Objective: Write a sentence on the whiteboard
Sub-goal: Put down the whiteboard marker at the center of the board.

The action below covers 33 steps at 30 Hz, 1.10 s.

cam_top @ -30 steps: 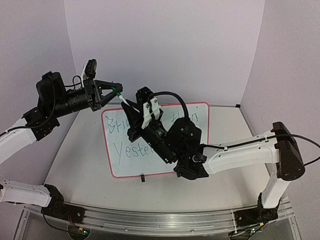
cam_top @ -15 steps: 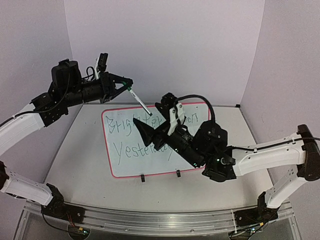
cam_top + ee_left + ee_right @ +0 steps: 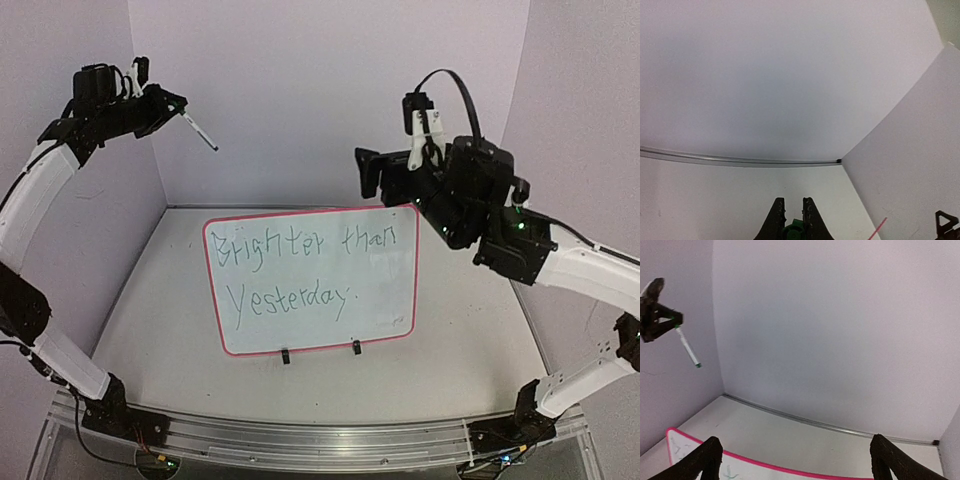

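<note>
The whiteboard point(image 3: 380, 300), white with a red-pink frame, stands upright on the table. The sentence point(image 3: 290, 300) in thin green letters reads "Brighter than Yesterday" in two lines. High at the upper left, my left gripper point(image 3: 176, 103) is shut on a white marker point(image 3: 198, 131) with green ends, which points down and right, well above the board. The left wrist view shows the left gripper point(image 3: 793, 214) with the marker's green end point(image 3: 792, 231) between its fingers. My right gripper point(image 3: 385, 175) hangs high at the upper right, open and empty. In its own view the right gripper point(image 3: 795, 460) stands wide, with the whiteboard's frame point(image 3: 765, 466) below.
Two small black clips point(image 3: 285, 356) sit on the board's lower edge. Lilac walls close the table at the back and both sides. The right wrist view catches the left gripper point(image 3: 657, 315) and the marker point(image 3: 687, 347) up against the left wall.
The right gripper has opened and drawn away from the marker. Both arms rose off the board, the left up-left with the marker, the right up-right, uncovering the whole sentence.
</note>
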{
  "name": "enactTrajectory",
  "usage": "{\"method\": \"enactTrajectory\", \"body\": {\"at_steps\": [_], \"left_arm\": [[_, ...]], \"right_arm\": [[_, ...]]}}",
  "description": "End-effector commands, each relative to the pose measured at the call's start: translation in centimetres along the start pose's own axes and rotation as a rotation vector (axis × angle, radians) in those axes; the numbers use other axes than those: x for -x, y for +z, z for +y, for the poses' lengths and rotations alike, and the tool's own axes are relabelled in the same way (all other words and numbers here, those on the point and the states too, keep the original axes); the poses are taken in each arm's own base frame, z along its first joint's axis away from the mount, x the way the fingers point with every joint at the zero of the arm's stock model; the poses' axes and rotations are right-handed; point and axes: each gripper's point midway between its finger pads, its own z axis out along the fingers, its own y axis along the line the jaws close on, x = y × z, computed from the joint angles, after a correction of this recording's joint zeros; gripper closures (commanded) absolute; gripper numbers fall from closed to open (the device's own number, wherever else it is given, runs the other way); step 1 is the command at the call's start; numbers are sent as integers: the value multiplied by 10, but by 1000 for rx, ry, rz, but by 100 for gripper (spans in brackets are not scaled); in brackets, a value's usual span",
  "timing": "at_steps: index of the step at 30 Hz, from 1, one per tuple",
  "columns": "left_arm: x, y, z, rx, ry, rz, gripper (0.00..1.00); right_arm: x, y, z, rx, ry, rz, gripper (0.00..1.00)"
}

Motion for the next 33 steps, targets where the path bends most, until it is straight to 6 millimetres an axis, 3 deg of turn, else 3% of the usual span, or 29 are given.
{"method": "enactTrajectory", "body": {"at_steps": [1, 4, 7, 13, 18, 21, 24, 28, 33], "left_arm": [[-13, -6, 121, 300, -14, 154, 100], [-40, -14, 186, 440, -65, 251, 100], [-91, -15, 226, 531, -98, 409, 100], [-183, -24, 280, 663, -149, 667, 100], [-251, -21, 294, 711, -122, 923, 100], [-285, -22, 296, 710, -102, 1048, 99], [-311, -29, 310, 765, -85, 1125, 96], [-330, -27, 321, 802, -50, 1154, 95], [-337, -20, 324, 784, -41, 1115, 74]], "right_arm": [[-10, -1, -96, -254, -77, 166, 2], [-7, -6, -141, -341, -70, 186, 2], [-26, -7, -187, -432, -62, 248, 2], [-121, 7, -256, -473, 104, 474, 2], [-186, 7, -271, -477, 189, 606, 2], [-202, 5, -272, -475, 196, 636, 2], [-210, 1, -277, -491, 183, 655, 2], [-222, -3, -281, -496, 189, 677, 2], [-234, -5, -283, -497, 198, 701, 2]]}}
